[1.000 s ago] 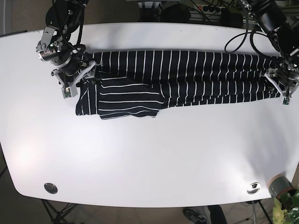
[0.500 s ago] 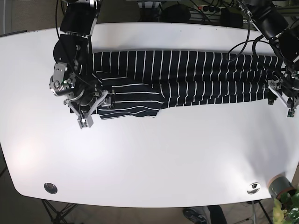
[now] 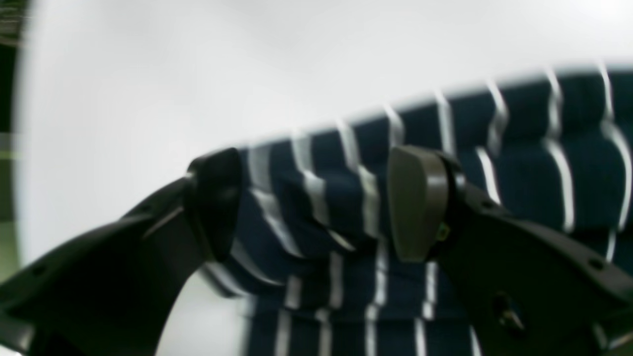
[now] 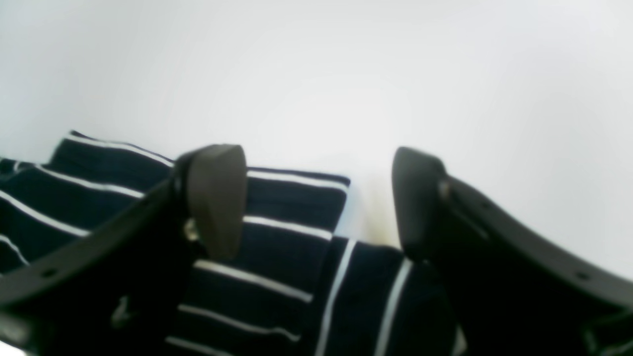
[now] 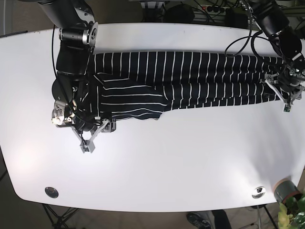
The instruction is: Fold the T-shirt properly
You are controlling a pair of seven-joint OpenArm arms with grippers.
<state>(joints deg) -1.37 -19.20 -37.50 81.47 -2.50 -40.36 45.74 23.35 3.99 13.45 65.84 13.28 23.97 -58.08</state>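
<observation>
Now the striped T-shirt (image 5: 190, 78) is spread in a long band across the upper part of the white table (image 5: 181, 157), and the left gripper (image 5: 286, 93) at the far right and the right gripper (image 5: 95, 133) at lower left are held wide open over its two ends, likely so both ends can be picked up together.

A white table (image 5: 181, 162) with rounded corners is filling most of the base view, and two round metal fittings are sitting in its near edge, one near the left corner (image 5: 51, 192) and one near the right corner (image 5: 259, 192). Just past the right corner a grey pot (image 5: 285, 189) with a green plant (image 5: 294, 213) is standing on the floor. Behind the far edge, black cables (image 5: 214, 9) and dark equipment are lying in shadow.
</observation>
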